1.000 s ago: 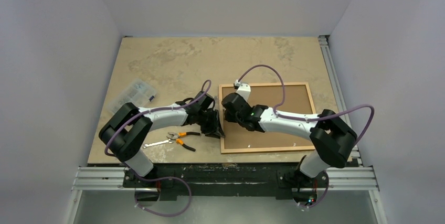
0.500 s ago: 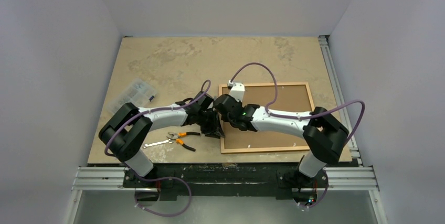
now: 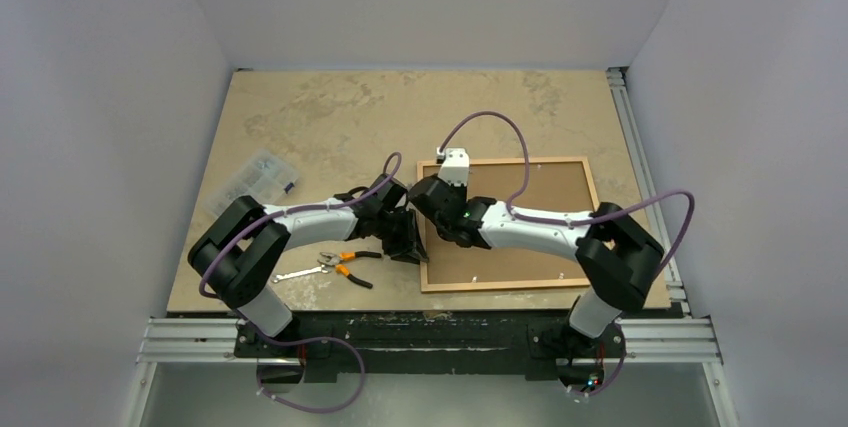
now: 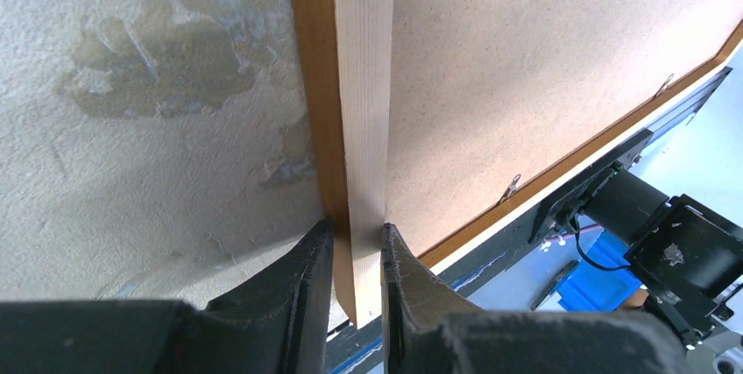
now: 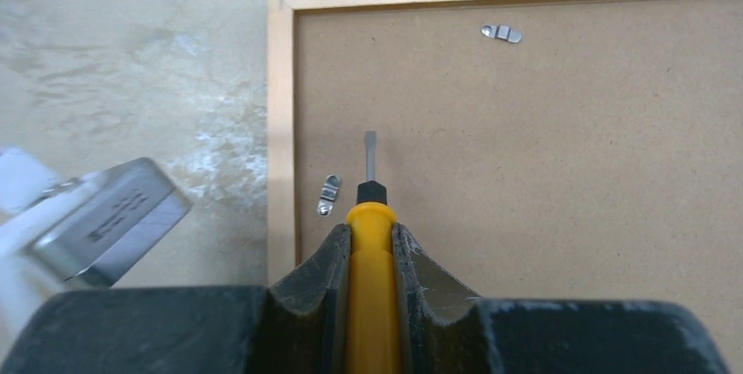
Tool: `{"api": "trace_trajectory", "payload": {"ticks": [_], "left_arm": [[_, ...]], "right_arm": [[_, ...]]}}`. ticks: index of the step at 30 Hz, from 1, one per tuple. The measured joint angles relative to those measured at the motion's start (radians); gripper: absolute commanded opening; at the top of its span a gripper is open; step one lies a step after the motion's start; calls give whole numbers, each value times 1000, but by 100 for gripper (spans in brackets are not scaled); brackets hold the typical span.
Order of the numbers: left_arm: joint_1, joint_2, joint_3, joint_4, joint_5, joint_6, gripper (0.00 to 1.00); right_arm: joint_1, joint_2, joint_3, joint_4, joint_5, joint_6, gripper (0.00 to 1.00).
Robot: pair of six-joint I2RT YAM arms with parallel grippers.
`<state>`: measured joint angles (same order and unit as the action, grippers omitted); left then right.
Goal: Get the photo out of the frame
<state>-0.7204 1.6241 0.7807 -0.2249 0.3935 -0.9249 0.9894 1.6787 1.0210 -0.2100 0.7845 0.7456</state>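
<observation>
Two grips: left gripper (image 4: 355,230) pinches the frame (image 4: 359,85), right gripper (image 5: 370,232) a screwdriver (image 5: 372,260) (yellow handle), seemingly above the photo (image 5: 543,172).

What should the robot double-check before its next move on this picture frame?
1. Grip of the left pincer on the frame side rail: ok, clamped.
2. Hold of the right pincer on the yellow-handled screwdriver: ok, gripped straight.
3. Screwdriver tip lined up with the nearest metal clip: not ok. It sits beside and beyond that clip, over the backing board.
4. Tip touching the board: cannot tell.
5. Clips released, including the far clip: cannot tell. Both lie flat on the board.
6. Frame lying back side up: ok.
</observation>
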Motion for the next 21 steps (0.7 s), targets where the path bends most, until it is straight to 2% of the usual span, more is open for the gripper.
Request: {"api": "trace_trajectory", "payload": {"ticks": [7,13,21], "left_arm": [[0,-2,0,-1,-3,0,0],[0,-2,0,0,-3,0,0],[0,-2,0,0,-3,0,0]], "right_arm": [[-20,-136,2,-5,-163,-25,0],[-45,-66,37,-44,-274,-23,0],[-73,19,101,-100,-340,-19,0]]}}
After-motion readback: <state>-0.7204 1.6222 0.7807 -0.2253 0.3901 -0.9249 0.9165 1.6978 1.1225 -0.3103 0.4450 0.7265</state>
